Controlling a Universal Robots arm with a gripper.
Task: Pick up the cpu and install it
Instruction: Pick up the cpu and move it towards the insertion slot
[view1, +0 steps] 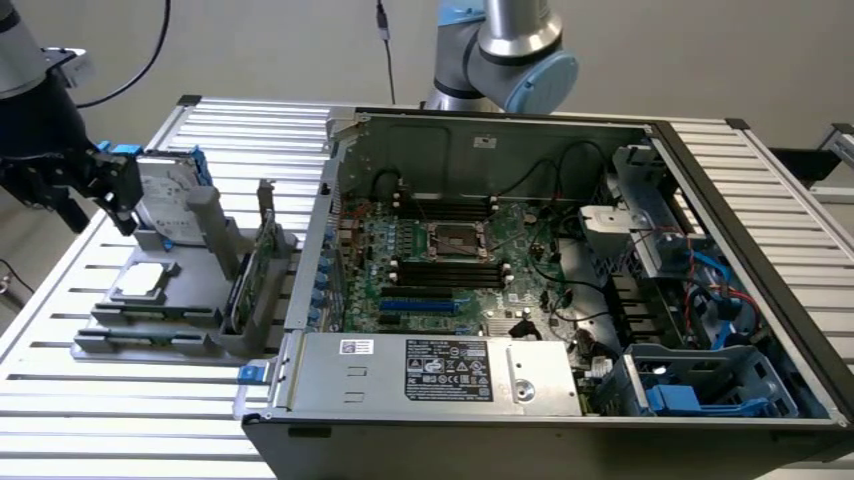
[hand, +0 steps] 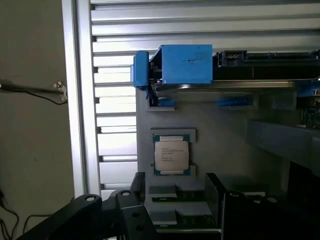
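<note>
The cpu (view1: 144, 281) (hand: 171, 155), a small flat square chip with a silver-grey top, lies in a recess of the grey parts holder (view1: 200, 300) on the slatted table. My gripper (view1: 118, 188) (hand: 176, 192) hangs above the holder, at the exterior view's left beside the hard drive, apart from the cpu. Its black fingers (hand: 138, 186) stand wide open with nothing between them. The bare cpu socket (view1: 451, 238) sits in the middle of the motherboard inside the open computer case (view1: 747, 200).
A silver hard drive in a blue frame (view1: 167, 195) (hand: 185, 65) stands upright on the holder just behind the cpu. An upright green card stands in the holder, at its right side. Black memory slots (view1: 447, 268) flank the socket. The table edge (view1: 54, 290) runs close by.
</note>
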